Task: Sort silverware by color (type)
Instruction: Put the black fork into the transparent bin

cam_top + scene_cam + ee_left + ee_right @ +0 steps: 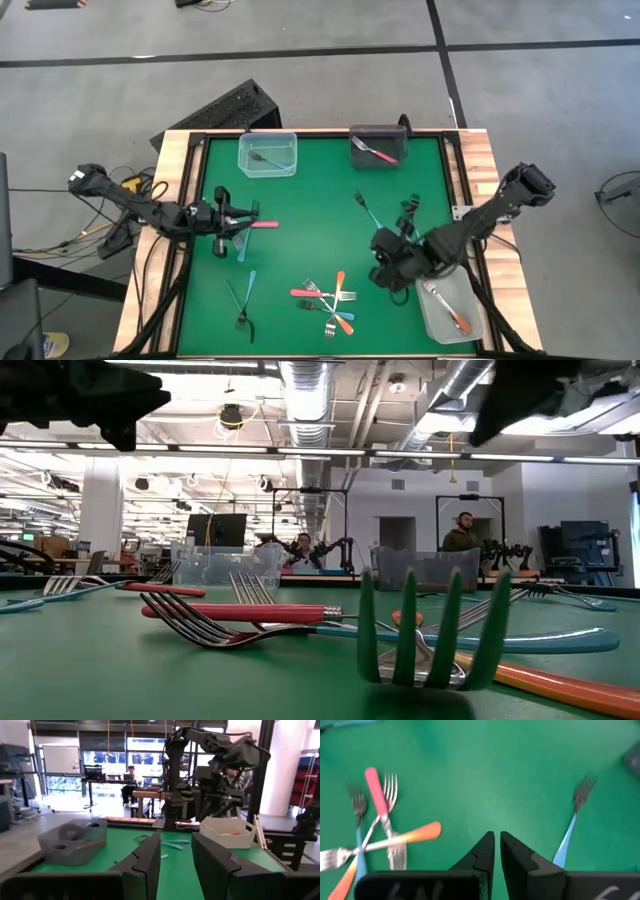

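Note:
Several forks lie crossed in a pile near the table's front edge, with red, orange and blue handles. The same pile shows in the right wrist view. Two blue forks lie at the front left, and another blue fork right of centre. A red-handled fork lies by my left gripper, which points level across the table, open, with nothing between its fingers. My right gripper hangs above bare mat between the pile and the blue fork. It is shut on nothing.
At the far edge stand a clear tub holding one fork and a dark tub holding a red fork. A pale tub at the front right holds an orange fork. Bare green mat lies in the middle. People sit in the room beyond.

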Motion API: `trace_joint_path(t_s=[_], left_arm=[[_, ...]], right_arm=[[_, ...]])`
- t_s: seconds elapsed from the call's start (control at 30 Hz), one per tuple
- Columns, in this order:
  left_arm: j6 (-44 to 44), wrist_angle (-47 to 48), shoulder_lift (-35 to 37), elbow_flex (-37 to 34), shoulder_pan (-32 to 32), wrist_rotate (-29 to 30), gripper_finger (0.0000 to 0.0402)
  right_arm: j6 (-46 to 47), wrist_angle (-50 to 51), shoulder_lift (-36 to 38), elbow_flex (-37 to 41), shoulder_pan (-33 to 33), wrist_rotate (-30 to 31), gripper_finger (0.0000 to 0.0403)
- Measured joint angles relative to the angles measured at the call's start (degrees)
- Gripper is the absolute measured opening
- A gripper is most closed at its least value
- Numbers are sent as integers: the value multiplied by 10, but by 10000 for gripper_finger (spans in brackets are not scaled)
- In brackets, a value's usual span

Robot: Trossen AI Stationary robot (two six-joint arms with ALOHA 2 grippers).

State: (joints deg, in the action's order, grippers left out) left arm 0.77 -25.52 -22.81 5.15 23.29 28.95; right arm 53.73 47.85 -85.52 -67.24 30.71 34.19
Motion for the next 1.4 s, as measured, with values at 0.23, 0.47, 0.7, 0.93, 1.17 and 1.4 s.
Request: trace_joint_path(t_s=[0.23,0.47,0.7,0.93,1.17,1.4], left_arm=[[4,110,106,11,0,4,98],[-11,182,142,11,0,31,98],[-16,212,142,11,0,32,98],[-51,261,142,11,0,32,98],[-112,324,142,11,0,31,98],[-115,354,142,11,0,31,98]], right_arm=[[-105,-64,1,0,-68,5,57],[-169,-116,1,0,-97,4,57],[-169,-119,1,0,-115,4,57],[-169,-116,1,0,-126,2,56],[-169,-116,1,0,-144,-12,56],[-169,-116,1,0,-151,-18,56]])
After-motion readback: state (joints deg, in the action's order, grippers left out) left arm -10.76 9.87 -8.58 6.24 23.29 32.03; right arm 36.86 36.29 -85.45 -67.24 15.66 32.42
